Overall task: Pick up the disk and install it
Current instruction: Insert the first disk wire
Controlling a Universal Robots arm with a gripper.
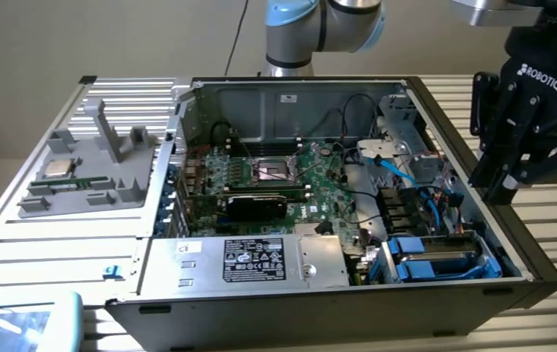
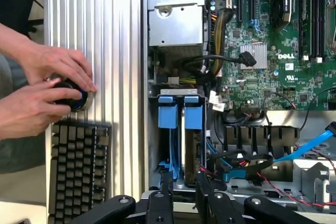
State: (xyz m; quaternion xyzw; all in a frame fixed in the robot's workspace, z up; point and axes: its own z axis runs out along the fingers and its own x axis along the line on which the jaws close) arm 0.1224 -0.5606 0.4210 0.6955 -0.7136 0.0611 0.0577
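We see an open computer case (image 1: pixel 259 95) lying on a ribbed, pale metal table (image 1: pixel 53 242), with a plain light wall behind it. All places below are given relative to that case. Outside it, toward the exterior view's left, a grey plastic fixture (image 1: pixel 88 172) holds a small square CPU chip (image 1: pixel 58 168). Inside it lie the green motherboard (image 1: pixel 278 176) and a silver power supply box (image 1: pixel 249 260) with a black label. In the wrist view, a person's two hands (image 2: pixel 44 90) rest on a round black knob beside a dark keyboard (image 2: pixel 79 166), on the table just outside the case wall.

The disk (image 1: pixel 445 260) sits in the drive bay at the case's near corner, toward the exterior view's right. It shows bright blue carrier frames with blue tabs (image 2: pixel 178 114) and a grey metal body between them.

The gripper (image 1: pixel 503 165) hangs above the case's edge by that bay. Its fingers (image 2: pixel 207 192) stand partly apart, holding nothing that we can make out.
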